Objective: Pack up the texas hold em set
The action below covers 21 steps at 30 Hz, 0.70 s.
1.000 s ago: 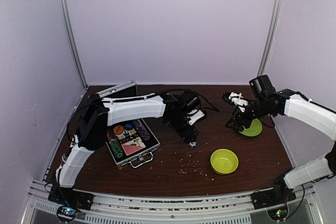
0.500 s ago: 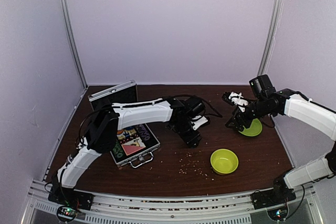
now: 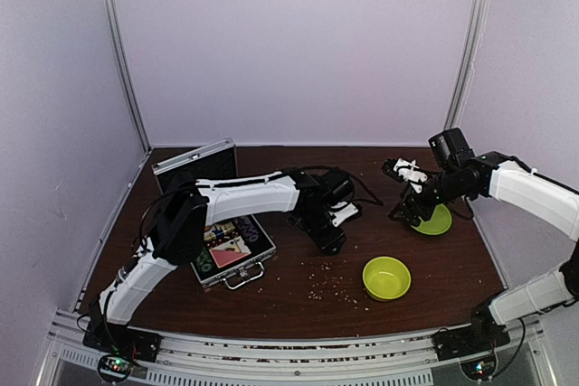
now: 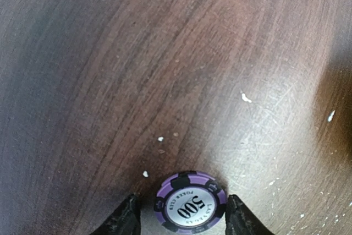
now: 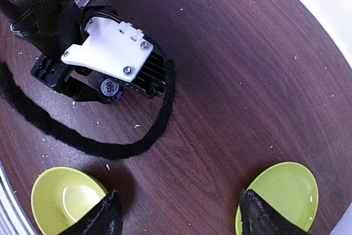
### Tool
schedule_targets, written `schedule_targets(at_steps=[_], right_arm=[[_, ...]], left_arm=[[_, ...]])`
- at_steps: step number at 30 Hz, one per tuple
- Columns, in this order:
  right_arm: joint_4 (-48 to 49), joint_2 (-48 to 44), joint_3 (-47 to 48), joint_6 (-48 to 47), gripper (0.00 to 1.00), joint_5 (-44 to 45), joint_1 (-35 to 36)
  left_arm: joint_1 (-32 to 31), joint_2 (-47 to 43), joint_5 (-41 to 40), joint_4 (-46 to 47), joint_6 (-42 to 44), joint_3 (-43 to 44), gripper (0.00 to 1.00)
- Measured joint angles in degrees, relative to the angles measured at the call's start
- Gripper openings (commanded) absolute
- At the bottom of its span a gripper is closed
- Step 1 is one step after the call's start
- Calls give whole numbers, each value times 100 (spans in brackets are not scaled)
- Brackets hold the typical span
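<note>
The silver case (image 3: pixel 226 246) lies open near the left edge of the counter (image 3: pixel 298 309). Its lid (image 3: pixel 194 158) stands up at the back, close to the back edge. Cards (image 3: pixel 232 243) show inside. The left arm (image 3: pixel 240 194) reaches across above the back of the case and hides part of it.

Just right of the case there is a stretch of bare brown wood. A purple chip (image 4: pixel 191 208) lies flat there. The left pincer (image 4: pixel 181 216) is down over the chip with one of its fingers (image 4: pixel 125 221) on each side. The fingers are apart and not clamped. One has a small gap to the chip, and the other looks as if it touches the rim.

Farther right of the case, toward the front edge, sits a green bowl (image 3: pixel 386 277). Little crumbs (image 3: pixel 335 288) lie between the case and the bowl. A green plate (image 3: pixel 437 220) sits farthest right of the case, near the right edge.

The right pincer (image 5: pixel 181 216) hangs over the wood beside the plate, spread wide with nothing in it. A black cable (image 5: pixel 159 130) loops out from the left arm, between the chip and the plate.
</note>
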Motion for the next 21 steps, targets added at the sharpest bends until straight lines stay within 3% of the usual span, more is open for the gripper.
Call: schedule_targets(at_steps=[14, 21], right_arm=[[-13, 52, 0, -22, 74, 0, 0], [-20, 55, 2, -22, 74, 0, 0]], left_arm=[[-96, 31, -332, -17, 146, 20, 45], [-166, 33, -483, -98, 251, 55, 24]])
